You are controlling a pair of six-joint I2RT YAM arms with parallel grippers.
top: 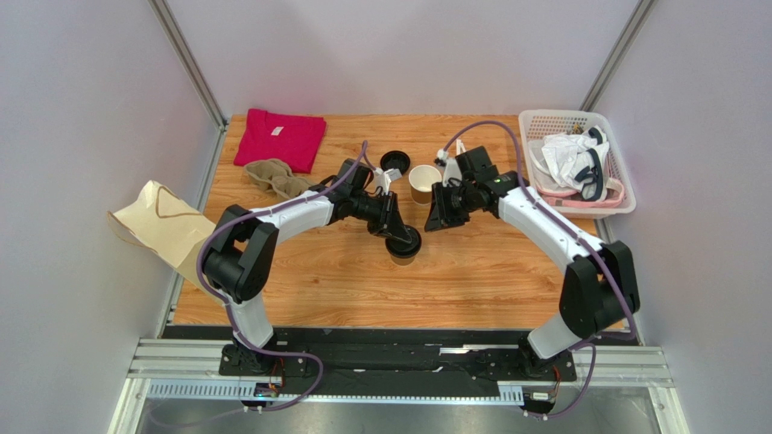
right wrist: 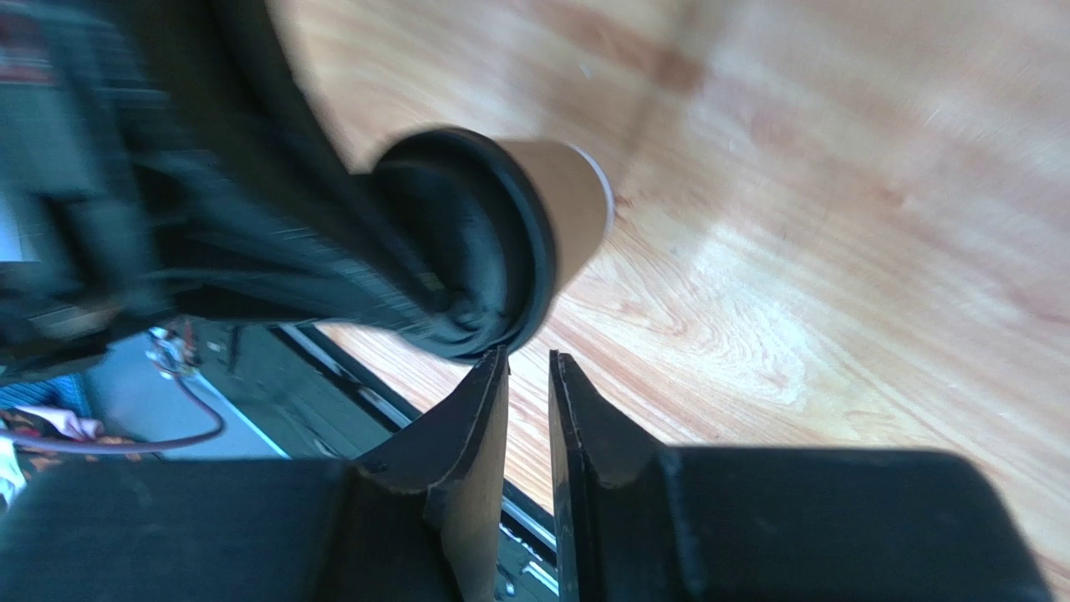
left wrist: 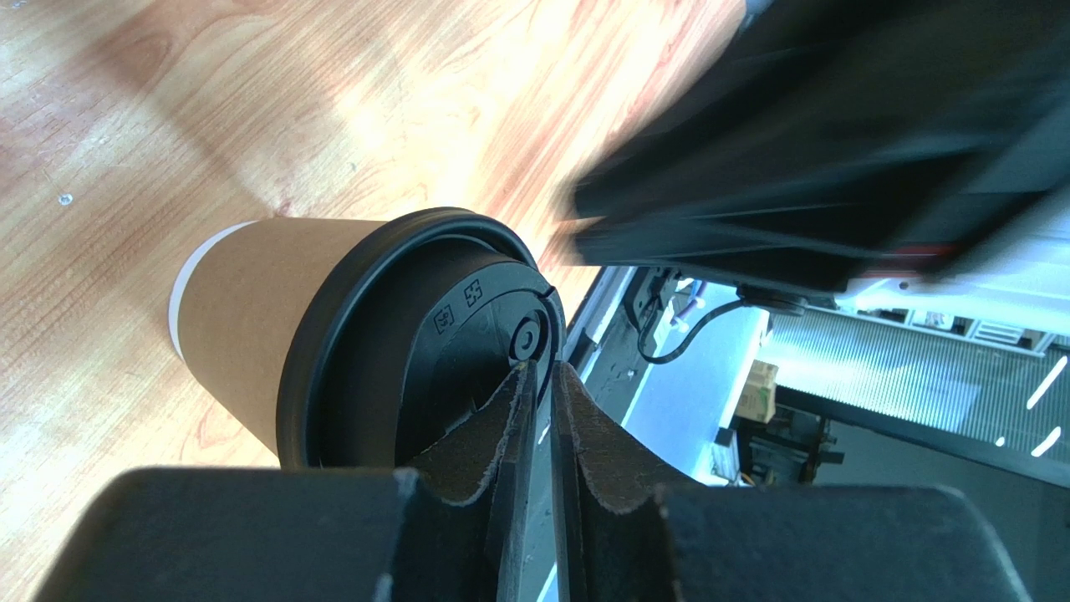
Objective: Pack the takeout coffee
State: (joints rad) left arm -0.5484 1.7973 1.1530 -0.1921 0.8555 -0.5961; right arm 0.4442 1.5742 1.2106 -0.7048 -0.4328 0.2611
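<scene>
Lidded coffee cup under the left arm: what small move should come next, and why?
Probably the left gripper should back off slightly and open. Its jaws stand nearly shut at the top of the takeout coffee, gripping nothing, so it cannot yet carry the cup to the paper bag at the table's left edge.

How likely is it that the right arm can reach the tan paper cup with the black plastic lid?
Probably yes: the tan lidded cup is close, though the left end effector at its lid crowds access.
</scene>
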